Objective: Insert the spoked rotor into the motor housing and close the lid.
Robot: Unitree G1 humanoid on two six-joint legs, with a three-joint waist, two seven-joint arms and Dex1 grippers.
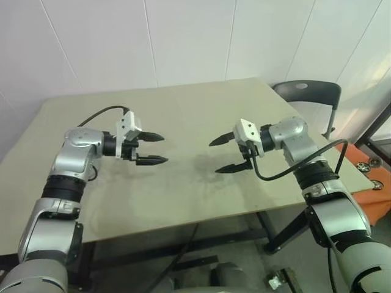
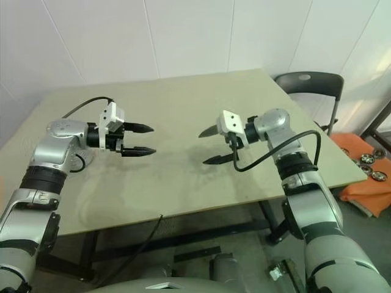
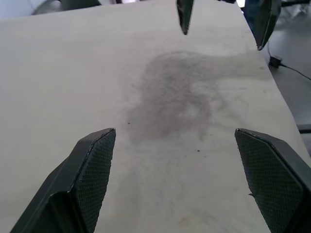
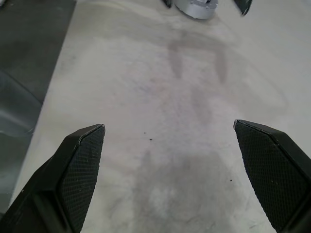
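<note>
Spoked rotor or motor housing, too small to tell which: several small round dark-and-silver parts [image 2: 367, 159] lie on an orange sheet [image 2: 357, 183], past the edge of the surface and well apart from the right end effector, off to its outer side.

Both arms are raised over the pale beige matt board surface [image 1: 195, 110], elbows bent and forearms turned inward, so the two end effectors point at each other with a bare stretch of surface between them.

The left end effector [image 1: 160, 149] hovers above the surface with its two black tapered fingers spread and nothing between them. A white boxy camera block sits on its wrist, ahead of a brushed silver forearm.

The right end effector [image 1: 215, 157] is likewise spread and empty. A thick black cable [image 1: 293, 168] loops down from its wrist.

In the left wrist view the fingers [image 3: 95, 165] show flat inner faces with a fine cross-hatched, rubbery texture. The surface under them is smudged with grey marks.

A dark grey plastic chair [image 1: 308, 91] stands behind the right end effector, beyond the far corner of the surface.
</note>
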